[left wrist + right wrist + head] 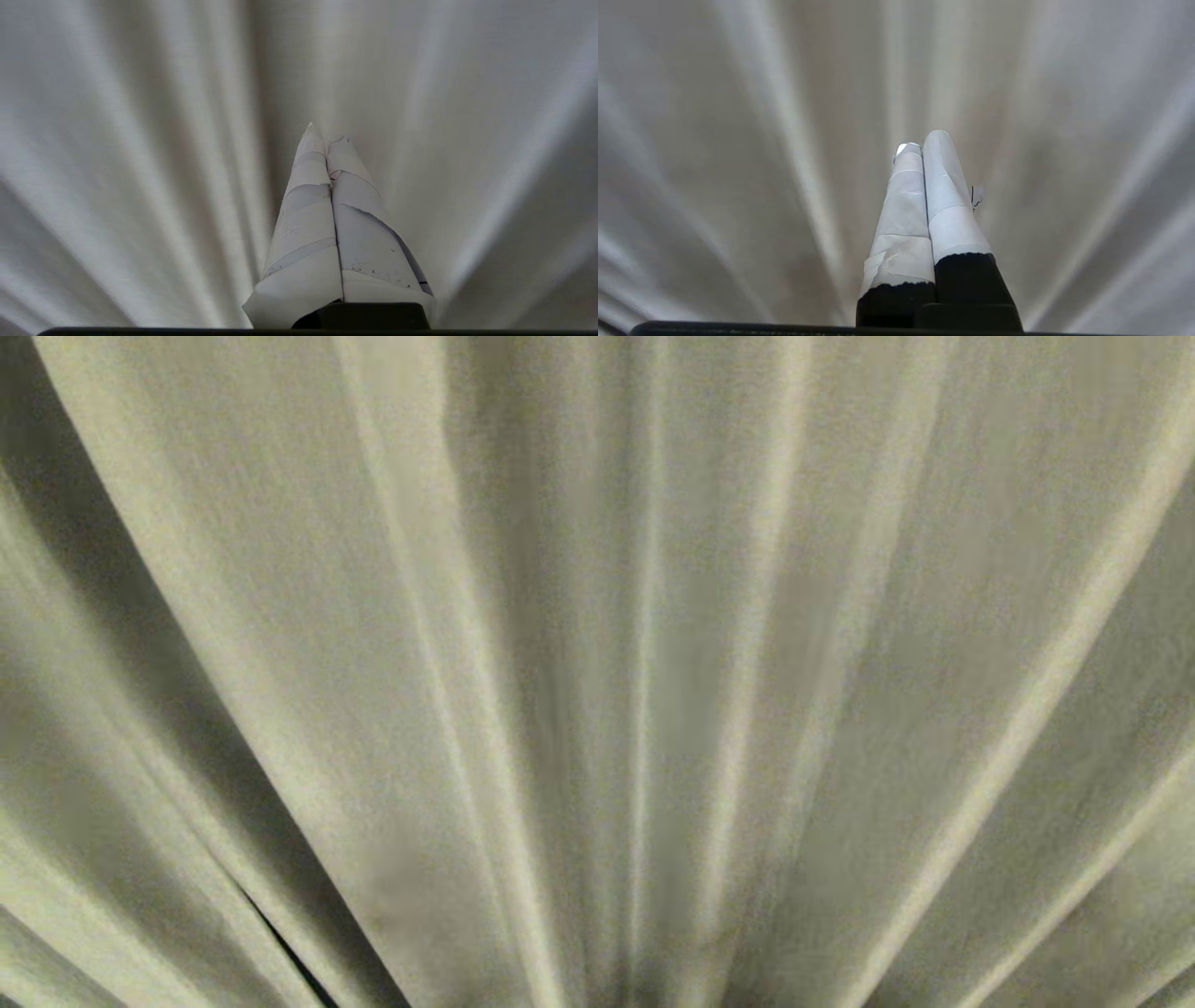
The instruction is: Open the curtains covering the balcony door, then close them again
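Observation:
The cream pleated curtains (597, 644) fill the whole head view, hanging drawn with long vertical folds. A thin dark slit (280, 933) shows between two folds at the lower left. The balcony door is hidden behind the fabric. In the left wrist view my left gripper (326, 135) is shut, its white-taped fingers (308, 219) pressed together with nothing between them, pointing at the curtains (140, 163). My right gripper (922, 142) is likewise shut and empty, its taped fingers (903, 210) aimed at the curtains (1064, 140). Neither arm appears in the head view.
Only curtain fabric surrounds both grippers in every view; no floor, wall or other object shows.

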Available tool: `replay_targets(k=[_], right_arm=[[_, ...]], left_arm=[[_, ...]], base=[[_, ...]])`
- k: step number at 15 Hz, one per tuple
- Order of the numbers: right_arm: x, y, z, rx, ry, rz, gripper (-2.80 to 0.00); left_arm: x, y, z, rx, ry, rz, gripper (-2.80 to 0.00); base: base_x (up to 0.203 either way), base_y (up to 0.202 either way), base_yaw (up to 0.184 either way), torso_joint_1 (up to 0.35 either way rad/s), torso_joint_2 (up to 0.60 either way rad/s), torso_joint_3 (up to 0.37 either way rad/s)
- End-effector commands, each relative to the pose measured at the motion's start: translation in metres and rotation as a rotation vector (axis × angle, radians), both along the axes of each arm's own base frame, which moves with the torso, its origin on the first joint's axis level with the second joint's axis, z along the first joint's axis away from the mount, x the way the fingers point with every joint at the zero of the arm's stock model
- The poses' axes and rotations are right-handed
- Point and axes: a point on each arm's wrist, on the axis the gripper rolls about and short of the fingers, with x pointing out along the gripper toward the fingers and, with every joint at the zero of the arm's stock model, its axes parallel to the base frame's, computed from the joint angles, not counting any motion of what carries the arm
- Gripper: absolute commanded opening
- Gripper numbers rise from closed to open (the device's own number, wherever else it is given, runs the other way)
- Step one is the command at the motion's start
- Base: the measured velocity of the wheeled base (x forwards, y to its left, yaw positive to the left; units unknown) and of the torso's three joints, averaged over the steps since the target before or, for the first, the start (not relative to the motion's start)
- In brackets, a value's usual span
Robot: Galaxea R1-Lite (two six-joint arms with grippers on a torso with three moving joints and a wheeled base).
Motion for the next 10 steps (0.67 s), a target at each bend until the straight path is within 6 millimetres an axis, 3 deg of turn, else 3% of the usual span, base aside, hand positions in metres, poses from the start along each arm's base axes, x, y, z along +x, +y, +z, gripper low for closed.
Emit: replay_targets(k=[1,10], right_arm=[[0.0000,0.0000,-0.0001,0.000,0.000,-0.001,-2.80],[0.0000,0.0000,-0.0001,0.000,0.000,-0.001,-2.80]], left_arm=[[0.0000,0.0000,0.0000,-0.001,-0.001,0.000,-2.80],[0.0000,0.0000,0.0000,0.001,-0.001,0.000,-2.80]], base=[[0.000,0.184,-0.001,0.014,0.01,0.001],[0.000,0.193,0.000,0.003,0.00,0.001]])
